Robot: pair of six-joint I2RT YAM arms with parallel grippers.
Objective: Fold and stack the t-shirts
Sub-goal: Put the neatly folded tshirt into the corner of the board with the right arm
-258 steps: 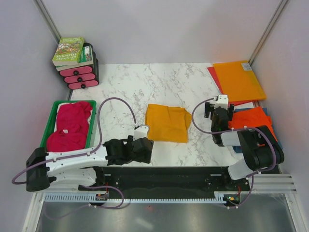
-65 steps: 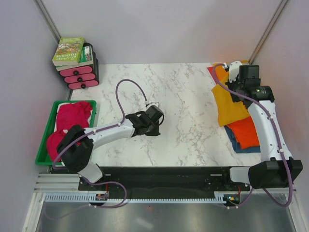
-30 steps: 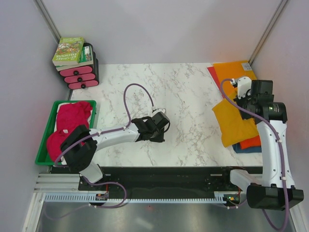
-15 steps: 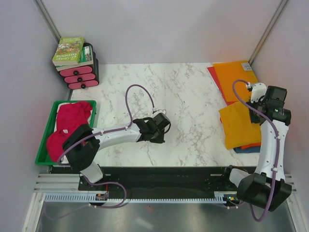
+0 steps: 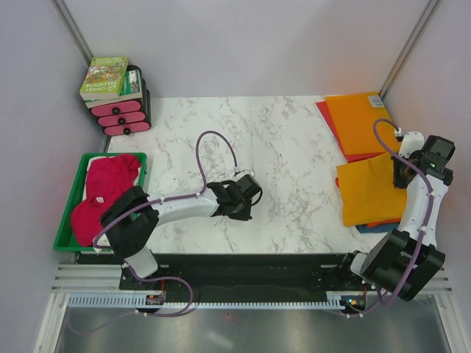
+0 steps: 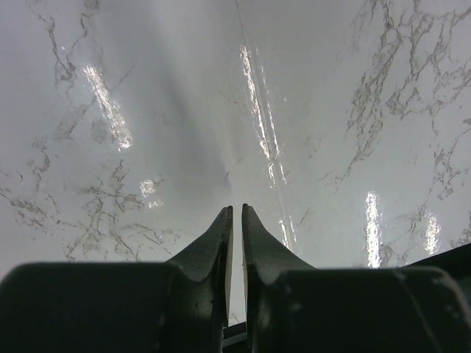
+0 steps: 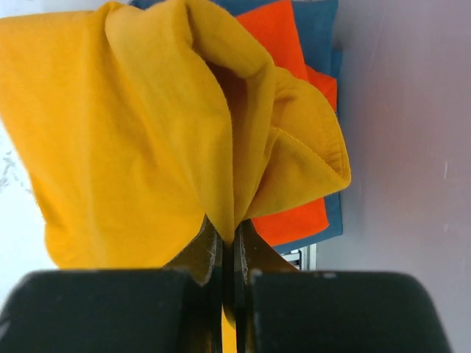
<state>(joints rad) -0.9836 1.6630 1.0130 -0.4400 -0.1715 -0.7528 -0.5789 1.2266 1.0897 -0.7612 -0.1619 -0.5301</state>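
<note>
A golden-orange t-shirt (image 5: 368, 193) lies bunched over the stack at the table's right edge. My right gripper (image 5: 401, 175) is shut on a fold of it (image 7: 132, 132), its fingertips (image 7: 228, 232) pinching the cloth. Under it show a red-orange t-shirt (image 7: 283, 37) and a blue t-shirt (image 7: 320, 29). Magenta-pink t-shirts (image 5: 110, 193) fill the green basket (image 5: 79, 176) on the left. My left gripper (image 5: 246, 193) hangs low over the bare marble mid-table, its jaws (image 6: 235, 209) shut to a thin slit with nothing between them.
Stiff orange sheet (image 5: 357, 118) over a red one (image 5: 329, 118) lies at the back right. A book stack (image 5: 107, 77) sits on pink drawers (image 5: 121, 116) at the back left. The right wall is close beside the right arm.
My right gripper has carried the golden-orange t-shirt rightward over the stack, covering most of the red-orange one. The left gripper has moved across and down, closing to a thin slit.
</note>
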